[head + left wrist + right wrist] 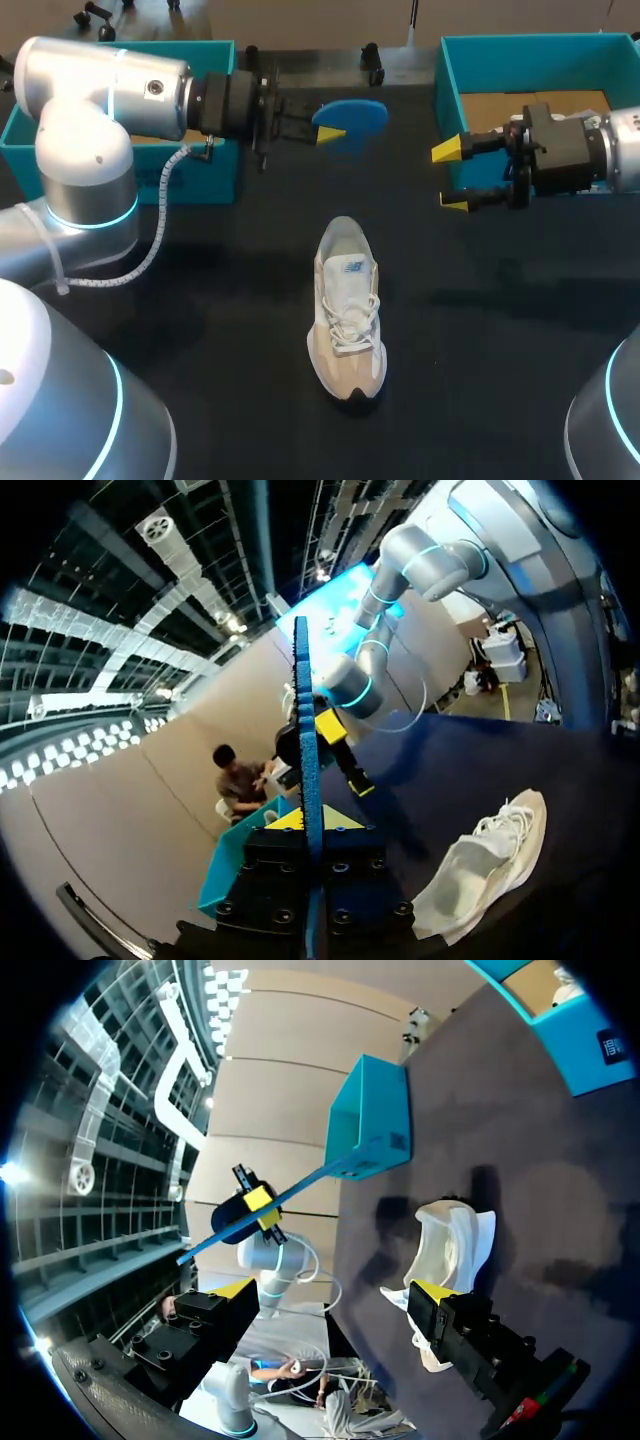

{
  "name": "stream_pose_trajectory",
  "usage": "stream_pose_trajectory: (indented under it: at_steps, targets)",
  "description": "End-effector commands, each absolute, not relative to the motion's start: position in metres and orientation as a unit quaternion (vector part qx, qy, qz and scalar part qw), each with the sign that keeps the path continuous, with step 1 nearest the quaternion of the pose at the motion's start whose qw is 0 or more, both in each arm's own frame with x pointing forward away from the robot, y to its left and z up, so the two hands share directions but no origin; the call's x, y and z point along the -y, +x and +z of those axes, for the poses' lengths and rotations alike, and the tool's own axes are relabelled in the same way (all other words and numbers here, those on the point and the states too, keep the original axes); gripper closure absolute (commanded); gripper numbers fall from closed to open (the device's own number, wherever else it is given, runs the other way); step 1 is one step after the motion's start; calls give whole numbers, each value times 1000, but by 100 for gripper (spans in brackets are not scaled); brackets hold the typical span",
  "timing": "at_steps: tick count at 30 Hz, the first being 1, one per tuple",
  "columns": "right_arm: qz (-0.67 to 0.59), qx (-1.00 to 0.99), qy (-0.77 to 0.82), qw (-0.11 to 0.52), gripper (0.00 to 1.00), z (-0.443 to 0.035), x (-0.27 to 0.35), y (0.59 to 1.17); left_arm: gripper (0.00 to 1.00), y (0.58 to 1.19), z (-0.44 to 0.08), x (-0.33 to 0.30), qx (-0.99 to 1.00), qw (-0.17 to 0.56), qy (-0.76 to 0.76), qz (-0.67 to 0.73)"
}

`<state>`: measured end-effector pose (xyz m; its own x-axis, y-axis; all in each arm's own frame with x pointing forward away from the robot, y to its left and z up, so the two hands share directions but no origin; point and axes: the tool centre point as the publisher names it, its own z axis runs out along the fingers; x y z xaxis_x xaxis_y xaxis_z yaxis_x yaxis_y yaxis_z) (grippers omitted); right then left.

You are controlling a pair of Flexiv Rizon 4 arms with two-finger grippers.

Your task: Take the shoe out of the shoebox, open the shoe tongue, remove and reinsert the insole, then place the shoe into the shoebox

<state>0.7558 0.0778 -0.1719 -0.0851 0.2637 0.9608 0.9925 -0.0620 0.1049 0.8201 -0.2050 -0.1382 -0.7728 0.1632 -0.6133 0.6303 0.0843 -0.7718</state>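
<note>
Tabletop [520,380], dark and matte, carries everything, and the shoe serves as the landmark near its middle. The left arm [90,130] comes in beyond the shoe on its left side, and the right arm [620,140] beyond it on its right.

Two teal shoebox halves stand open, well apart from the shoe: the left shoebox half [200,175] beyond and left of it, under the left arm, and the right shoebox half [450,90] beyond and right of it. I cannot tell which is the lid.

The shoe [347,310] [490,865] [450,1245], white and beige with white laces, stands upright on its sole outside both halves. Its toe points to the near edge and its heel opening to the far side.

The blue insole [355,115] [305,760] [300,1185] is out of the shoe and off the tabletop, beyond the shoe's heel. The left gripper [330,130] [308,825] pinches it on edge between its yellow tips.

The right gripper [452,177] [335,1290] hangs beyond and right of the shoe, in front of the right shoebox half. Its fingers are spread wide with nothing between them.
</note>
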Motion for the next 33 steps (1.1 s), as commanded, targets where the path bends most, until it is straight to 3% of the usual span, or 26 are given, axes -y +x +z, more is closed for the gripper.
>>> stream_pose_trajectory:
  at_steps: [1,6,11,33]
  targets:
    - [-472,565,-556,385,0,-172,-79,756,100,828,-142,210,-598,411,445,-525]
    - [-472,565,-556,385,0,-172,-79,756,100,833,-139,214,-478,529,524,-466]
    - [-472,565,-556,385,0,-172,-79,756,100,838,-138,215,-396,586,563,-427]
    - [-472,565,-556,385,0,-172,-79,756,100,840,-137,216,-406,590,544,-437]
